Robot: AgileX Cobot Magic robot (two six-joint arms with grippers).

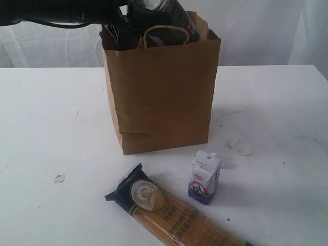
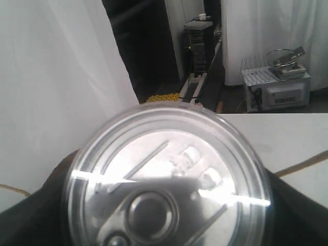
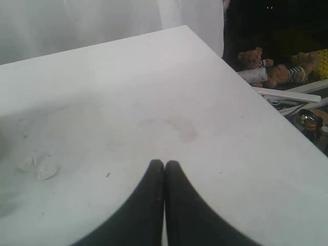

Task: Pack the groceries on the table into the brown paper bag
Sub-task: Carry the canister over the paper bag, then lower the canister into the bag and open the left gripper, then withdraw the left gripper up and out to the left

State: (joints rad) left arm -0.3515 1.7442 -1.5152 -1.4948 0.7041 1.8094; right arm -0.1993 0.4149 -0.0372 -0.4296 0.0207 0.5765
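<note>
**A:** What is sitting on the far left?

**B:** A small white scrap is lying alone on the table. Above and behind it, the left arm is reaching in from the left, and the left gripper is clasping the silver-topped can. In the left wrist view its black fingers are spread wide on either side of the can's lid.

**A:** Where is the can hanging?

**B:** It is tilting over the open mouth of the brown paper bag, just behind a loop handle. The bag is standing upright in the middle of the table.

**A:** And in front of the bag?

**B:** The long spaghetti packet is lying diagonally at the near edge. The small white-blue carton is standing upright just beside it, on the right.

**A:** Further right?

**B:** Two crumpled scraps are resting near the bag's right corner. The right gripper is showing only in its wrist view, hovering over bare table with its fingers pressed together, gripping nothing.
</note>
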